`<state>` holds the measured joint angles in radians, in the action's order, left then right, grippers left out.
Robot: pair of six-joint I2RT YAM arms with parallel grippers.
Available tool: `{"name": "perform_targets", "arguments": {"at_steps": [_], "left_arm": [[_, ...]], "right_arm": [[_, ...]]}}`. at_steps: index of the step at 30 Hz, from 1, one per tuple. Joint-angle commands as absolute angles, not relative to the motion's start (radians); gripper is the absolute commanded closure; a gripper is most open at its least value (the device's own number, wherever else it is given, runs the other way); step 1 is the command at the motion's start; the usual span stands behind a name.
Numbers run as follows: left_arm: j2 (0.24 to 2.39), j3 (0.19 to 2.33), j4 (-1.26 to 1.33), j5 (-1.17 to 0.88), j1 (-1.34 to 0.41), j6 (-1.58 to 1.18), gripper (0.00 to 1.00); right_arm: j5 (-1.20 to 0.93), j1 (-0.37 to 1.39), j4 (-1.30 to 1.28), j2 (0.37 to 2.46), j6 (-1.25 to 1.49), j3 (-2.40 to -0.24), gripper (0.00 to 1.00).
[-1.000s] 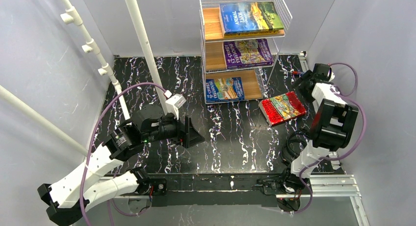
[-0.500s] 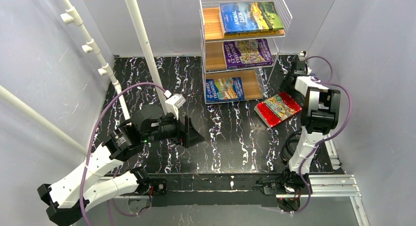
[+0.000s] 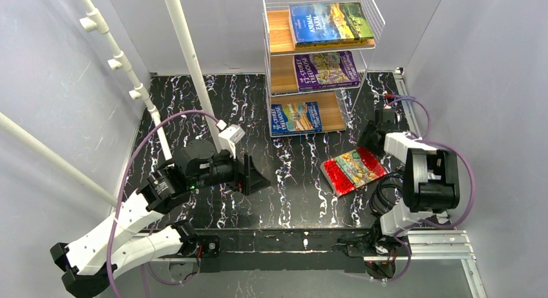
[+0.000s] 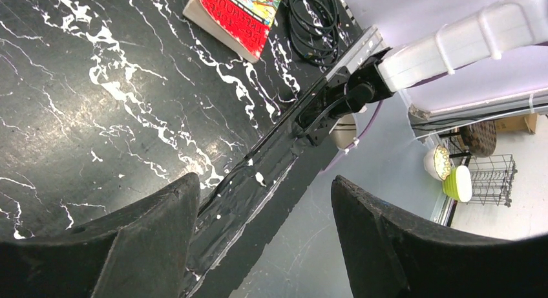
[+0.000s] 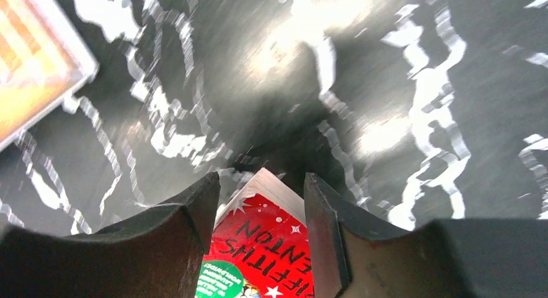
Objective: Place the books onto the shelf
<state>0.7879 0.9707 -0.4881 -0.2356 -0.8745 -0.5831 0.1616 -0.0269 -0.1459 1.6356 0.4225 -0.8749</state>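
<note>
right fingers (image 5: 161, 246) around red book (image 5: 274, 243) corner, cannot tell if pinching | left fingers (image 4: 129, 246) open, empty | step: grab last book | next: slide book toward table's front middle, let go

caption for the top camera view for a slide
Right gripper straddles a corner of the red book; three books lie on the shelf; left gripper hangs open.

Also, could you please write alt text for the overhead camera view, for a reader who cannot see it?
A red book lies on a black marbled table, the right gripper at its far right corner. Behind it, a white wire shelf holds books on all three wooden boards. The left gripper hangs over the table's left half, near a white pole.
</note>
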Motion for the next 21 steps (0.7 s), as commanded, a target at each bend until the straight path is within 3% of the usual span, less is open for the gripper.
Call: {"name": "perform_targets", "arguments": {"at_steps": [1, 9, 17, 21], "left_arm": [[0.777, 0.909, -0.442, -0.26, -0.879, -0.587, 0.28], [0.833, 0.776, -0.293, -0.254, -0.884, -0.616, 0.28], [0.999, 0.789, -0.216, -0.27, -0.945, -0.622, 0.29], [1.163, 0.843, -0.225, -0.283, -0.982, -0.613, 0.27]], "right_arm": [[0.053, 0.078, -0.136, 1.533, 0.472, -0.754, 0.43], [-0.057, 0.342, -0.065, 1.388, 0.624, -0.65, 0.4], [0.335, 0.333, -0.498, 1.054, 0.586, -0.722, 0.14], [0.375, 0.318, -0.642, 0.887, 0.644, -0.68, 0.11]]}}
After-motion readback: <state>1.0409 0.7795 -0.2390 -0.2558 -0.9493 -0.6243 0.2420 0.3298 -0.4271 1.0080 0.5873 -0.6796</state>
